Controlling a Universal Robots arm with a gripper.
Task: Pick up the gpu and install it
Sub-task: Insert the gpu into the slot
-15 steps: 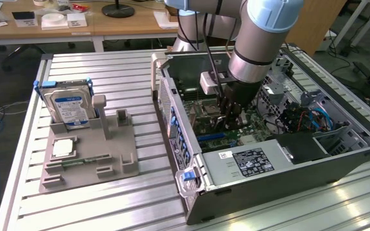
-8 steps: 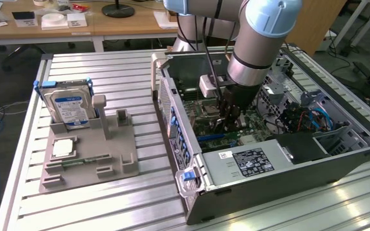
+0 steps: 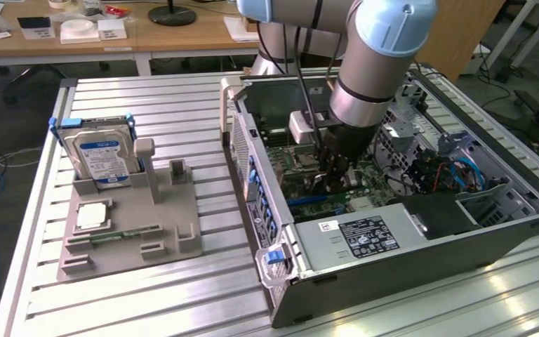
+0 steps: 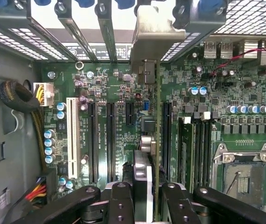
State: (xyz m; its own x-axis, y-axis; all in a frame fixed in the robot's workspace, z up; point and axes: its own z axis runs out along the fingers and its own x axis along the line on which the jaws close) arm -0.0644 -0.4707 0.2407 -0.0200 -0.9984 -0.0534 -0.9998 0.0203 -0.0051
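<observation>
Closest to the wrist, the claw [image 4: 147,198] is clamped on the gpu [image 4: 148,135], which stands edge-on over the motherboard [image 4: 245,88], its grey metal end up against the rear bracket openings of the computer case [image 3: 420,267]. From where I stand, doing this well means keeping the card upright and parallel to the black slots [image 4: 110,140], pressing straight down only once the edge sits in its slot. Farther off, the hard drive [image 3: 99,158] waits on the counter [image 3: 157,309].

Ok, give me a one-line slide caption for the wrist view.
Gripper fingers clamp the gpu edge-on over the motherboard, its metal bracket up against the case's rear slots.
</observation>
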